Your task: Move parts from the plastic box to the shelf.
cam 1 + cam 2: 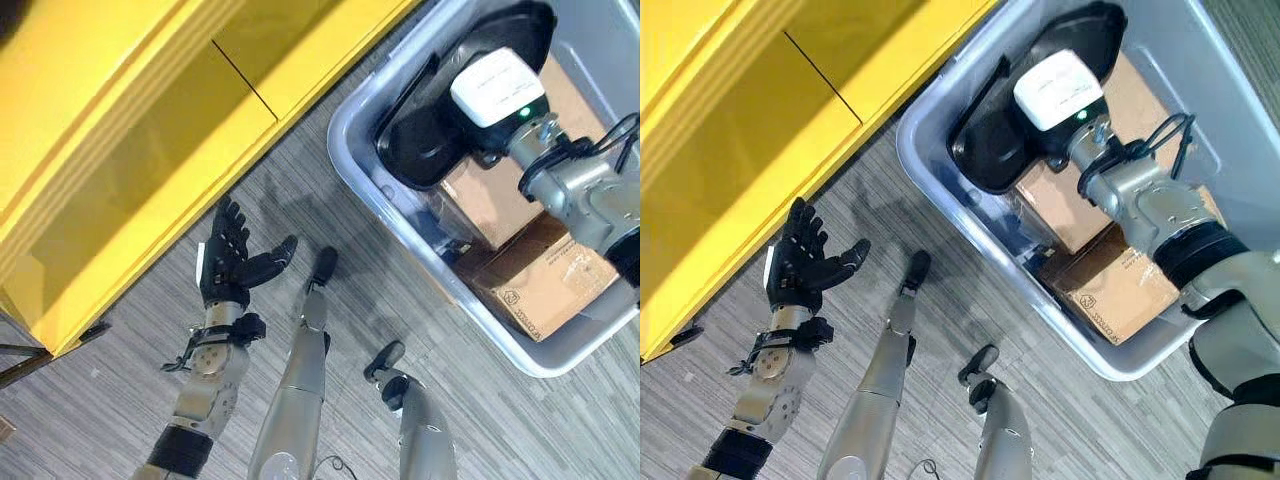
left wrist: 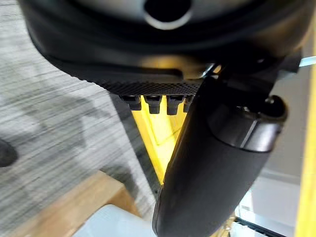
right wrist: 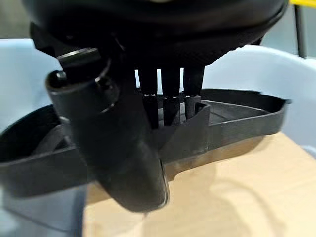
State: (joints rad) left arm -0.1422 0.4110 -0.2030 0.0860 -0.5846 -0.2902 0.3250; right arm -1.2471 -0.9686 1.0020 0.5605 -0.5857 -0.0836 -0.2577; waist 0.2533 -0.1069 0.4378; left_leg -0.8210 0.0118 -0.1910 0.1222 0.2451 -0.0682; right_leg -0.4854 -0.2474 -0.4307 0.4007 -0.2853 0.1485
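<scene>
A grey plastic box (image 1: 590,40) stands on a cardboard box at the right. A large black plastic part (image 1: 425,140) lies along its far left side. My right hand (image 3: 148,29) is down at that part's raised wall (image 3: 247,123). Its straight fingers (image 3: 170,89) dip inside the wall, the thumb (image 3: 113,148) hangs outside it, and I see no firm grip. The yellow shelf (image 1: 130,150) runs across the upper left. My left hand (image 1: 228,262) hovers open and holds nothing, above the floor just in front of the shelf's edge.
Two cardboard boxes (image 1: 545,280) (image 1: 490,200) lie in the plastic box beside and under the black part. Grey striped floor (image 1: 340,200) separates the shelf from the box.
</scene>
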